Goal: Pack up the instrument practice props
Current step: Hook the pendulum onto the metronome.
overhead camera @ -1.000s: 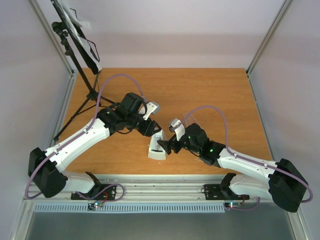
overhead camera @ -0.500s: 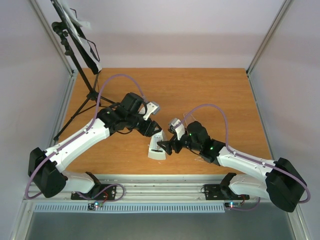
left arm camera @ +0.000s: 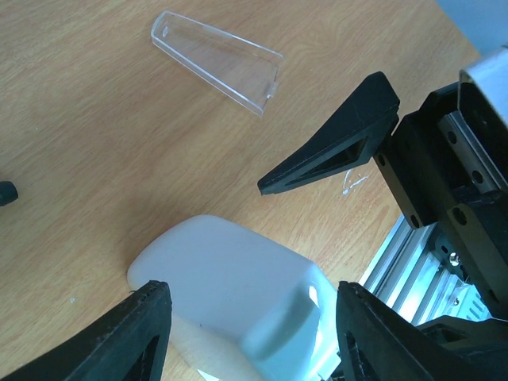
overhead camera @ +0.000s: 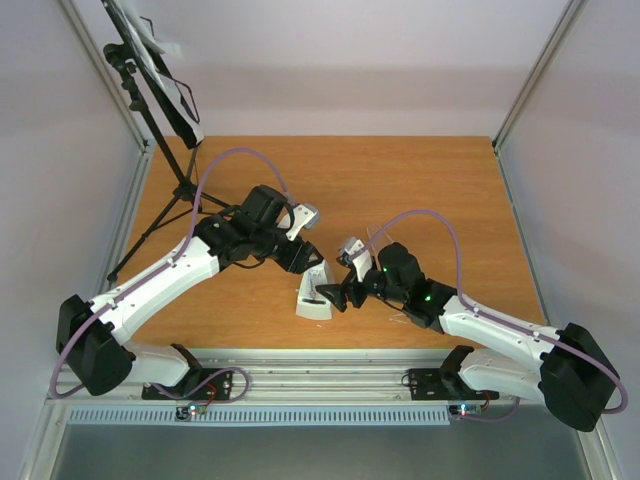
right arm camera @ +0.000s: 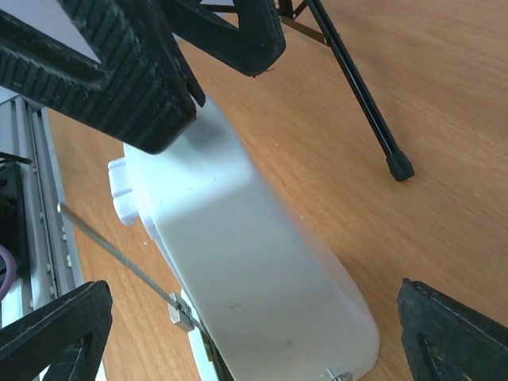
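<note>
Top external view puts the metronome (overhead camera: 314,298) on the table (overhead camera: 420,180) near the front edge, between my two arms. My left gripper (overhead camera: 306,262) is part open above its pale body. My right gripper (overhead camera: 330,294) has its fingers spread wide to either side of it. The clear cover (left arm camera: 218,70) lies loose on the wood nearby. The music stand (overhead camera: 160,95) stands at the far left corner, with white pages (overhead camera: 150,40) on its desk.
</note>
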Action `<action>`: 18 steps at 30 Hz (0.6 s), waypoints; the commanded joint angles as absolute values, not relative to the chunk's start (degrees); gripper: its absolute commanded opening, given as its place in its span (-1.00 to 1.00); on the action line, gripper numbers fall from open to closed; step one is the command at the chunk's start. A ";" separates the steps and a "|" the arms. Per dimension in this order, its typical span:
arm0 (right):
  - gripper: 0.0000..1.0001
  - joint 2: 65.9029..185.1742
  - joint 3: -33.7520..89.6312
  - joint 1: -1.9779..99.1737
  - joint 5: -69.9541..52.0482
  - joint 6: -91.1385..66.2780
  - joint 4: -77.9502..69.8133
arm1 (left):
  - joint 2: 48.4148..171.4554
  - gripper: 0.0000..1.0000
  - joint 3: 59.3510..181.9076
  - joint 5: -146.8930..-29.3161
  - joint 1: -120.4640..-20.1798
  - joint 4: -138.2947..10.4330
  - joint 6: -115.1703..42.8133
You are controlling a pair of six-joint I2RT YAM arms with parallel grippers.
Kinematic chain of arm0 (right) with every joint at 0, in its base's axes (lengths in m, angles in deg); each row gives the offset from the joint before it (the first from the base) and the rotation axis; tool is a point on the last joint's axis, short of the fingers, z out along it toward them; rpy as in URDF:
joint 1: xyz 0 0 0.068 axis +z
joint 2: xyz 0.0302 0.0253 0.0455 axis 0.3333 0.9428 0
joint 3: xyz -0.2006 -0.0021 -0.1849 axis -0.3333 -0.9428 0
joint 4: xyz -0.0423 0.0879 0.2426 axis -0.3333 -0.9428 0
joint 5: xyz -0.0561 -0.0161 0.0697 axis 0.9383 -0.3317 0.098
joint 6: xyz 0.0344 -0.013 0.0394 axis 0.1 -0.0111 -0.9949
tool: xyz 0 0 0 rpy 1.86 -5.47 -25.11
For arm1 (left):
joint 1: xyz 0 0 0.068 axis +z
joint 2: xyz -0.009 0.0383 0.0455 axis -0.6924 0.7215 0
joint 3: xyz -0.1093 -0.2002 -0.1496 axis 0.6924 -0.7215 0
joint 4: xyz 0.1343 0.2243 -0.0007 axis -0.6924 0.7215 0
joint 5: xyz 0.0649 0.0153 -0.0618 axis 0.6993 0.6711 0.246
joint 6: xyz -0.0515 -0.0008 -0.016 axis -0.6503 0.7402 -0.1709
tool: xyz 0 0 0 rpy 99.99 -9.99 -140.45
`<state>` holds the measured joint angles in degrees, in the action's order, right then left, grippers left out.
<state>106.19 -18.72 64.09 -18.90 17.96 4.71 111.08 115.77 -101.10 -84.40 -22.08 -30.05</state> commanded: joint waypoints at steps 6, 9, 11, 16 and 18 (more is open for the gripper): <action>0.97 107.64 -17.41 64.21 -21.92 20.26 2.74 | 111.60 0.17 115.87 -101.55 -84.41 -22.47 -28.91; 0.97 108.52 -17.46 64.63 -21.18 20.47 2.93 | 111.64 0.17 115.85 -101.43 -84.41 -22.49 -28.82; 0.97 108.84 -17.46 64.65 -20.82 20.27 3.17 | 111.68 0.18 115.87 -101.38 -84.38 -22.47 -28.74; 0.97 109.67 -17.50 64.76 -19.78 20.14 4.13 | 111.69 0.17 115.95 -101.72 -84.39 -22.51 -28.90; 0.97 110.44 -17.38 64.82 -19.66 20.05 4.57 | 111.70 0.18 115.94 -101.74 -84.42 -22.47 -28.91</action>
